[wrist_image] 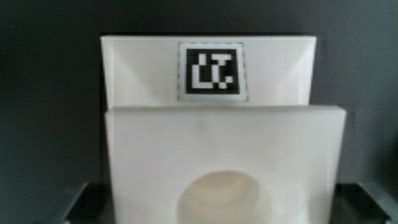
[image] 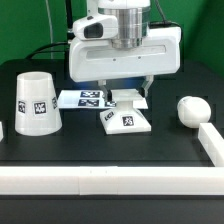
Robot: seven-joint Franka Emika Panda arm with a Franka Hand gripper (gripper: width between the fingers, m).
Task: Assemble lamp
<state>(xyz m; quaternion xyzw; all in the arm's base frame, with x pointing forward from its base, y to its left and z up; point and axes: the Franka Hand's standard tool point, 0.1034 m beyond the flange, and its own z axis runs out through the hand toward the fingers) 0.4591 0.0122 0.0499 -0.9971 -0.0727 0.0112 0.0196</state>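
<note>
Waiting unjoined, the three lamp parts lie apart, so I judge assembly barely begun. The base (image: pixel 128 121) sits flat mid-table (image: pixel 150 152), white and square, with black-and-white tags on its sloping sides and a round socket hole (wrist_image: pixel 224 196) in its raised step. My end effector (image: pixel 127 93) hangs just above it, gripping it. The shade (image: pixel 35 101) stands at the exterior view's left, the bulb (image: pixel 190 108) at its right.

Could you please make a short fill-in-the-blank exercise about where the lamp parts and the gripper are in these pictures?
1. The shade stands on the exterior view's ____ side.
2. The bulb lies on the exterior view's ____ side, near a border rail.
3. The gripper hangs directly above the lamp's flat square ____.

Missing words: left; right; base.
</note>
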